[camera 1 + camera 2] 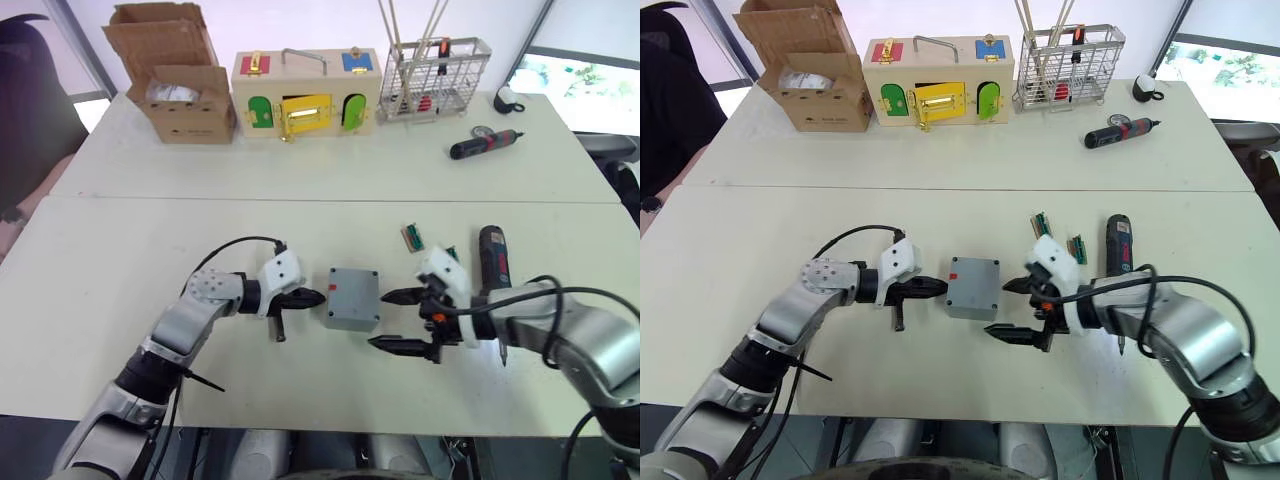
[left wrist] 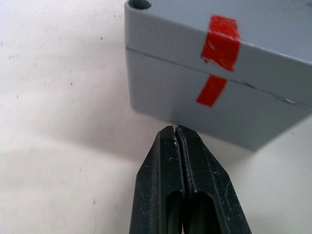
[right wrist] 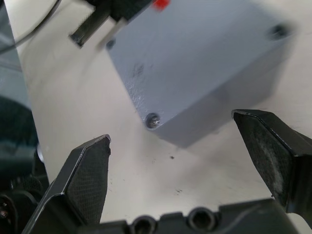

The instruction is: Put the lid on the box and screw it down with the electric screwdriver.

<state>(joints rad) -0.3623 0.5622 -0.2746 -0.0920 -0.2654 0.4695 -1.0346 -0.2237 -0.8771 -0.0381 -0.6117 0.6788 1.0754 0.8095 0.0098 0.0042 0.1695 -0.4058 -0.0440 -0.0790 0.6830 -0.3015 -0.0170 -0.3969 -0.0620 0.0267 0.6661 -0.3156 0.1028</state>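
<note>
The grey box (image 1: 352, 298) is sitting at lower centre of the left eye view on the near white table (image 1: 120, 260), with the lid (image 2: 253, 29) already lying on top of it; a seam is showing between the two in the left wrist view, and red tape marks (image 2: 219, 39) are crossing that seam on the side facing the left gripper. A screw is sitting in one corner hole (image 3: 153, 119) of the lid.

The left gripper (image 1: 305, 298) is pointing at the box's left side, fingers pressed fully together, holding nothing, tips just short of the box wall. The right gripper (image 1: 400, 320) is lying just right of the box, its two black fingers (image 3: 87, 180) spread wide, gripping nothing, apart from the box.

The electric screwdriver (image 1: 493, 258) is lying on the table at right centre, just beyond the right forearm, untouched. Small green parts (image 1: 412, 237) are lying near it.

Along the top of the frame: a cardboard carton (image 1: 175, 75) at upper left, a wooden box with coloured doors (image 1: 305, 92) at upper centre, a wire basket (image 1: 435, 75) right of it, and a smaller black-and-red screwdriver (image 1: 485, 144) at upper right.
</note>
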